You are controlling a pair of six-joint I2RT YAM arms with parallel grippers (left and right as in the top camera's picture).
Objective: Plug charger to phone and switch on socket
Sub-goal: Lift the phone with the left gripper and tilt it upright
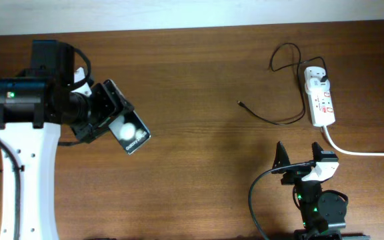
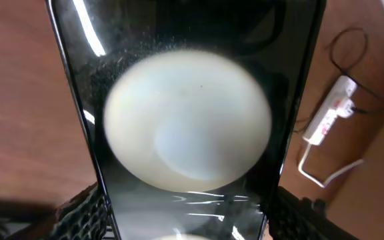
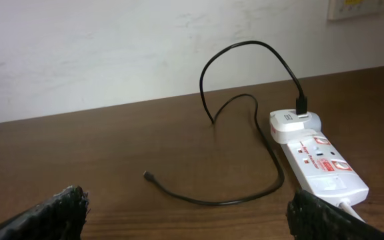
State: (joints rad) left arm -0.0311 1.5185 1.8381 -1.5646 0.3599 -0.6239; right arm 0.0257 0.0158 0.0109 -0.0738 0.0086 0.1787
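At left, phone (image 1: 131, 131) in left fingers (image 2: 85, 215), charger tip (image 1: 240, 103) well apart

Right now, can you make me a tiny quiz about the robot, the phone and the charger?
1. True or false: the charger's connector tip is already plugged into the phone.
2. What holds the phone? A. the left gripper. B. a person's hand. C. nothing, it lies flat.
3. Fill the gap: the white plug adapter sits in the white ____.

Key:
1. False. The tip lies loose on the wood, far from the phone.
2. A.
3. power strip.
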